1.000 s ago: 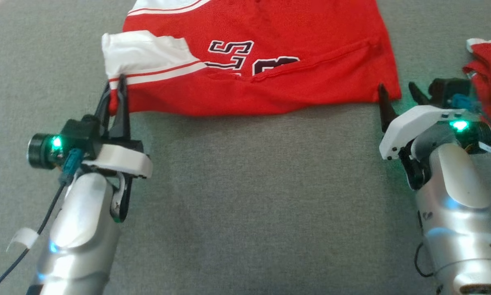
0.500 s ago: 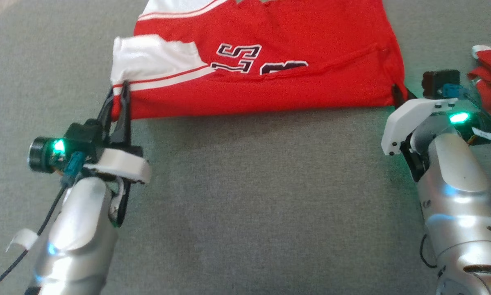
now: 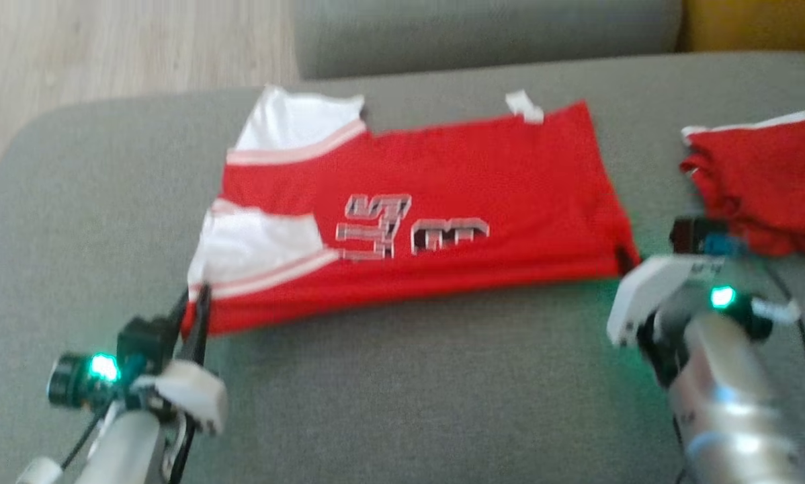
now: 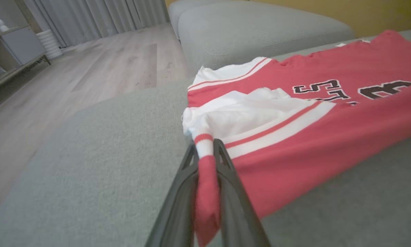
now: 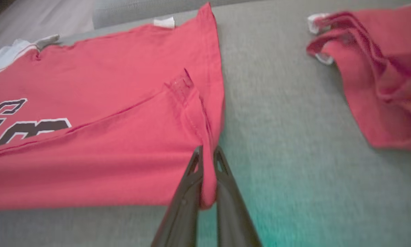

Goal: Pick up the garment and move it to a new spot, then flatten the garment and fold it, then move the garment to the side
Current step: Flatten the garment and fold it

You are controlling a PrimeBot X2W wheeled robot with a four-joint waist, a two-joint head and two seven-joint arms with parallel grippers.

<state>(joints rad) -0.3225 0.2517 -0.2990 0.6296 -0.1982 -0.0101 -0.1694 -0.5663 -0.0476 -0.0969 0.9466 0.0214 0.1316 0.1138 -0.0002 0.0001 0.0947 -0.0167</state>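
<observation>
Two jersey corners pinched, left claw clamped as before, right claw, apart earlier, now clamped too

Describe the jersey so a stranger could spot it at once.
On the broad grey cushion, look to the middle for the red jersey spread flat. Unlike the crumpled red cloth to its right, it has white sleeves and dark lettering.

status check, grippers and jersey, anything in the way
Left gripper shut on jersey near-left corner. Right gripper shut on near-right corner. Jersey spread on grey sofa. Second red garment lies apart to the right, not in the way.
</observation>
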